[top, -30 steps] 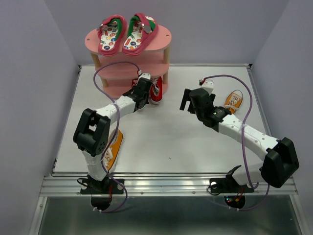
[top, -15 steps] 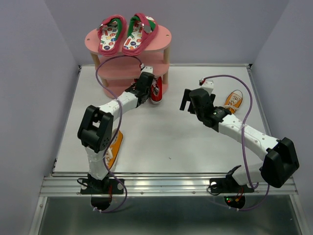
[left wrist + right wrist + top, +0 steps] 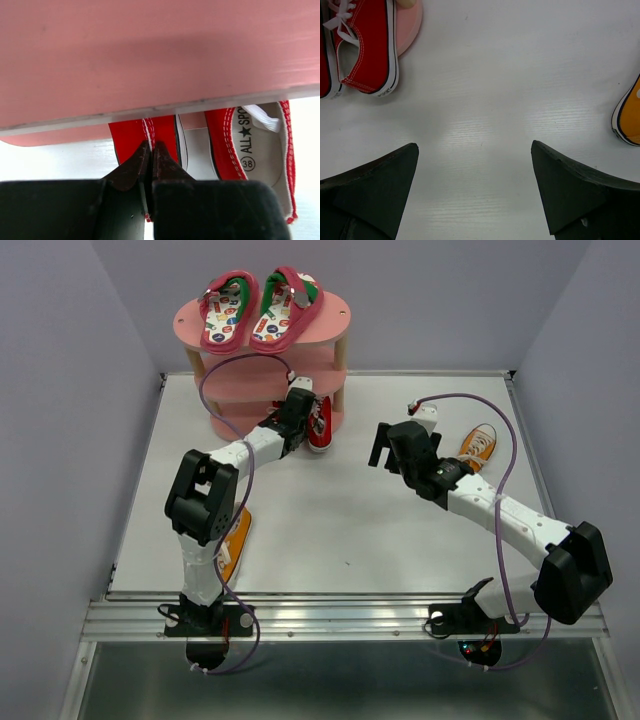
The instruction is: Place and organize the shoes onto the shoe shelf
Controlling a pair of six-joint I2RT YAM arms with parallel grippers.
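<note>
White tabletop [image 3: 400,540] runs up to the pink shoe shelf [image 3: 330,315], where the left gripper [image 3: 150,155] pinches the heel seam of a red sneaker [image 3: 132,135] beneath a board, while the right gripper [image 3: 474,146] hangs wide apart, empty. Its canvas looks light and soft above a stiffer sole, so the heel rim seems the sensible hold. The second red sneaker [image 3: 260,145] has an insole reading "ALL SPO…" and "38".

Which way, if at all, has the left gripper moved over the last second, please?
Yes. Seen from above, the left gripper, shut on a red sneaker, has edged slightly forward, closer to the fixed shoe shelf.
</note>
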